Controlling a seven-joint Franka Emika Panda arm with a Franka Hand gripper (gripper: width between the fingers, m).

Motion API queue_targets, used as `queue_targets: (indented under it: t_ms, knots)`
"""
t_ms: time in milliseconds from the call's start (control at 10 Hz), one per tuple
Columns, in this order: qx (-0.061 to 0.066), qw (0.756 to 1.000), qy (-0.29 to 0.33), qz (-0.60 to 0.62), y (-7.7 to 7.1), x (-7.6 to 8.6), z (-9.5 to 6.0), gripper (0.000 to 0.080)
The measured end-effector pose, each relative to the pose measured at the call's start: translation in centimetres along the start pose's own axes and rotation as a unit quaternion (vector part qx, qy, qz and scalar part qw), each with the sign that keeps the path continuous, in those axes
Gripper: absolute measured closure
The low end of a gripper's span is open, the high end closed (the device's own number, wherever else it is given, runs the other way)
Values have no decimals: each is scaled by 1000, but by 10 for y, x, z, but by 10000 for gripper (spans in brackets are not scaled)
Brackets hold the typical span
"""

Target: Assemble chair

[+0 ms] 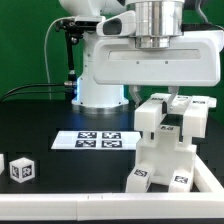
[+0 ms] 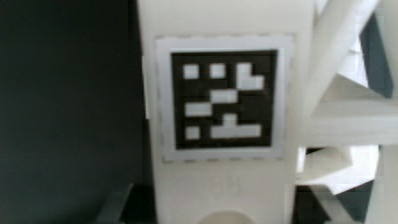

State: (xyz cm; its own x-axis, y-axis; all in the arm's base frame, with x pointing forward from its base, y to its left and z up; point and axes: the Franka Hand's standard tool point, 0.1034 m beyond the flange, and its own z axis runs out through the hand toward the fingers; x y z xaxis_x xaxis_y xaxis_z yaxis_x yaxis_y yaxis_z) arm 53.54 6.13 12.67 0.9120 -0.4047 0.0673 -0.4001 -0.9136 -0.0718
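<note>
The partly joined chair [image 1: 165,150] stands at the exterior view's right, a stack of chunky white blocks with small tags low on its front. My gripper [image 1: 162,97] hangs straight over it and is shut on the stack's top block [image 1: 153,112]. In the wrist view that block is a broad white bar [image 2: 217,60] carrying one black-and-white tag [image 2: 221,98]. It runs between my gripper's [image 2: 222,205] dark fingers [image 2: 125,205], which press against both of its sides. More white chair pieces [image 2: 347,110] lie beside the bar.
A loose white cube with a tag [image 1: 22,168] sits at the exterior view's lower left, with another white piece [image 1: 2,162] cut by the frame edge. The marker board [image 1: 97,140] lies flat mid-table. The robot's base [image 1: 98,75] stands behind. A white rim [image 1: 60,205] borders the black table.
</note>
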Motion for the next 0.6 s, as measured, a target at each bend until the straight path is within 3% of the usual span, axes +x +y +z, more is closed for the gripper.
queue_targets:
  t_ms: [300,600]
  knots:
    - [19,998,-15,60,15,-20,-6,515]
    - [21,999,-2,42,19,-15,0,515]
